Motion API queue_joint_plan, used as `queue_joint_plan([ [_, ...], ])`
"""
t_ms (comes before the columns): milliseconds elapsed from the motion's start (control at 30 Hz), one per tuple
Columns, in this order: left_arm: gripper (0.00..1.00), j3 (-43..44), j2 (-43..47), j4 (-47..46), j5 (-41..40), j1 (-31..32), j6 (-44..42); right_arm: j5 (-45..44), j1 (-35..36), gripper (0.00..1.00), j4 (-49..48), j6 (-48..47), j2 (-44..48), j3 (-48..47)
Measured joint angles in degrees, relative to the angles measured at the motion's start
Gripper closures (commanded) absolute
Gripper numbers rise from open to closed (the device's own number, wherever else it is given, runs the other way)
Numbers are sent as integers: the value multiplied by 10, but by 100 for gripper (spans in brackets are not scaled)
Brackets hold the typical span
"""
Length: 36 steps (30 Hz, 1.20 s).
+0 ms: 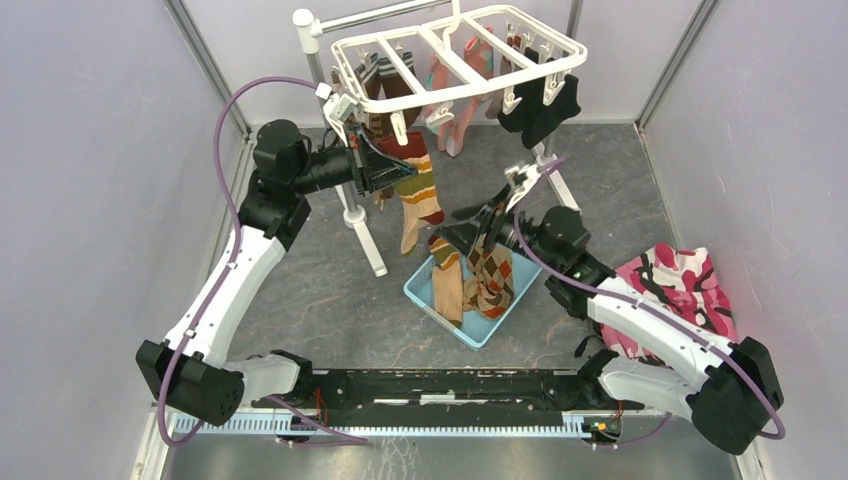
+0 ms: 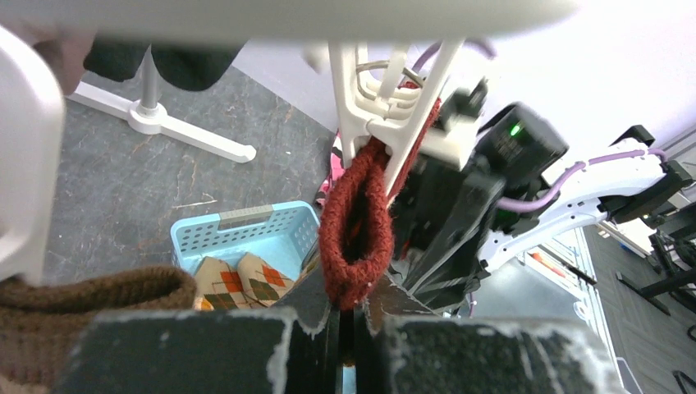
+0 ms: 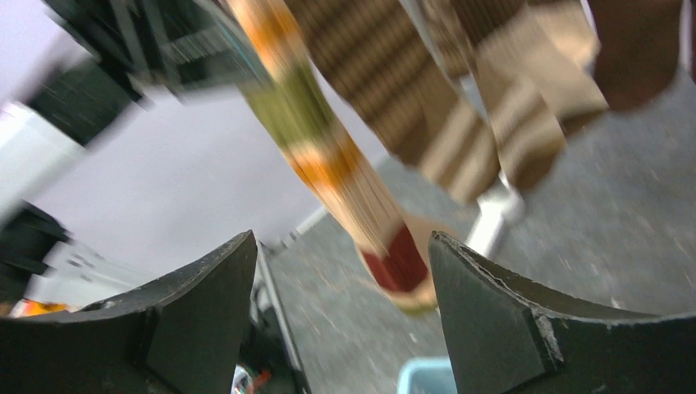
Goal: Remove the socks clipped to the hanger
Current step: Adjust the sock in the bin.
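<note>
Left gripper (image 1: 400,170) up at the near-left corner of the hanger (image 1: 455,50), fingers pinched almost together on the dark red cuff of the striped sock (image 1: 420,185). From the left wrist view: the cuff (image 2: 354,238) looped between a white clip (image 2: 386,123) above and the gripper (image 2: 349,316) below, its upper end in the clip, its lower end nipped between the fingers. The rest of the sock hung down beside the pole stand (image 1: 345,190), toe clear of the desk (image 1: 330,290).

Right gripper (image 1: 455,228) low, just over the far edge of the light blue basket (image 1: 425,290), fingers spread wide and holding nothing. Right wrist view, blurred: the gripper (image 3: 341,328) gaped, with the striped sock (image 3: 328,156) hanging beyond the gap and not touching it.

Hanger hooked on the stand's top rail, roughly level. Black socks (image 1: 540,100) clipped at its right end, coral pink socks (image 1: 460,110) mid-frame, brown ones (image 1: 375,80) at the left.

Argyle socks (image 1: 492,275) lay in the basket, one long tan sock at its left side. Camouflage cloth (image 1: 680,285) heaped on the desk to the right, well apart from the basket
</note>
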State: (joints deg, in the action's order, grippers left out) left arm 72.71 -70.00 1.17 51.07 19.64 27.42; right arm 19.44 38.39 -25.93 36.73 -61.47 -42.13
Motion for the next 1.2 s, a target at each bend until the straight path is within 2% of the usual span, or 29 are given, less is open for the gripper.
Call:
queue_joint_plan([
  [167,98,12,0,0,-1,0,1,-100,66,22,101,-85,-24,38],
  [333,98,13,1,5,-3,0,2,-184,110,30,135,-135,-108,37],
  [633,98,14,2,21,-12,0,2,-275,127,63,130,-168,-221,34],
  [767,98,14,5,22,-14,0,2,-311,129,86,122,-168,-239,28],
  [833,98,14,8,22,-14,0,2,-325,129,94,114,-167,-239,28],
  [967,98,14,13,22,-15,0,3,-343,129,100,99,-166,-239,28],
  [1200,98,14,20,22,-15,0,3,-372,129,100,94,-158,-203,47],
])
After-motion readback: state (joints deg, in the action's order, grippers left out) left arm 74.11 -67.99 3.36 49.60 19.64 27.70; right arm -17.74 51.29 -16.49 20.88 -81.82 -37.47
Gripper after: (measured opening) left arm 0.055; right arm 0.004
